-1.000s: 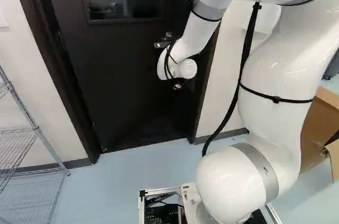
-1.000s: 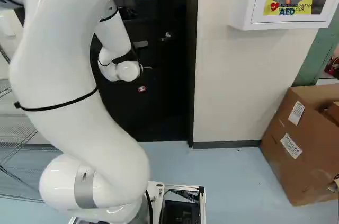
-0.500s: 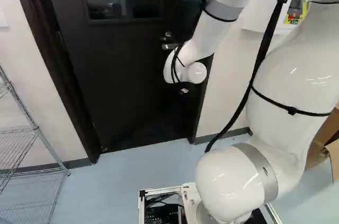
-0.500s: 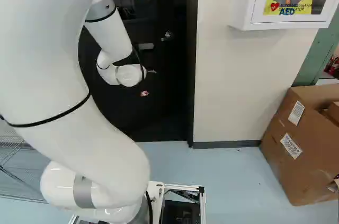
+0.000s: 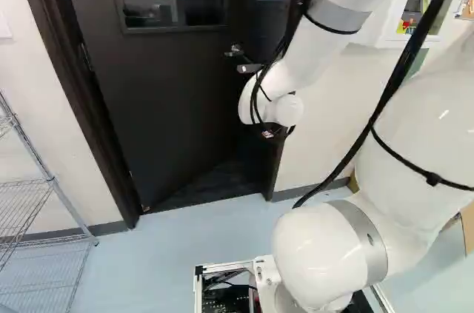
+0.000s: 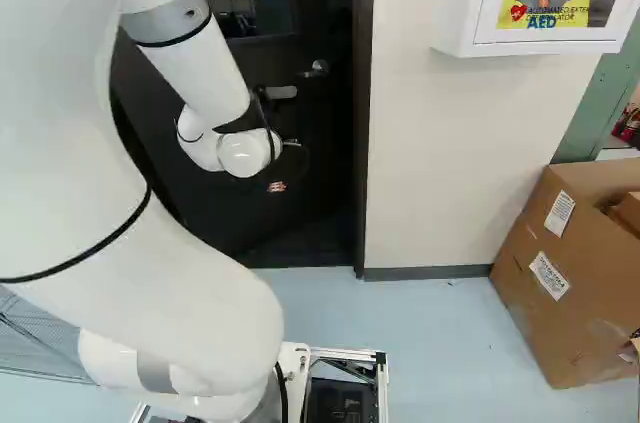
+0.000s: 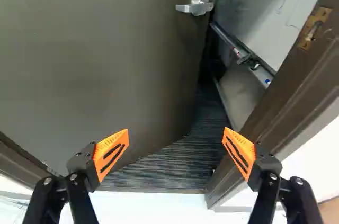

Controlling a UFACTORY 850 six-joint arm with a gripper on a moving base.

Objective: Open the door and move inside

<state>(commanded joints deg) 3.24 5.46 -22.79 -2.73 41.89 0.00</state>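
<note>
The dark door [image 5: 163, 98] stands ajar, swung inward away from me, its lower edge angled off the threshold. My gripper [image 5: 268, 134] is mostly hidden below the white wrist in the left base view, in front of the doorway. In the wrist view the gripper [image 7: 175, 147] is spread wide, nothing between its fingers. Ahead of it are the door face [image 7: 100, 65] and the silver lever handle [image 7: 196, 6], which it does not touch. Between door edge and frame [image 7: 280, 102] a gap shows dark ribbed floor [image 7: 175, 166].
Through the gap stands a whiteboard [image 7: 275, 7] with a rail. The right door post [image 6: 363, 143] is close to the wrist. A wire shelf [image 5: 37, 194] stands left, a wall cabinet [image 6: 540, 38] and cardboard box [image 6: 560, 273] right.
The arm's wrist has shifted right and slightly down in both base views, and its upper links have swung too. The door stands no wider open. The base has not moved.
</note>
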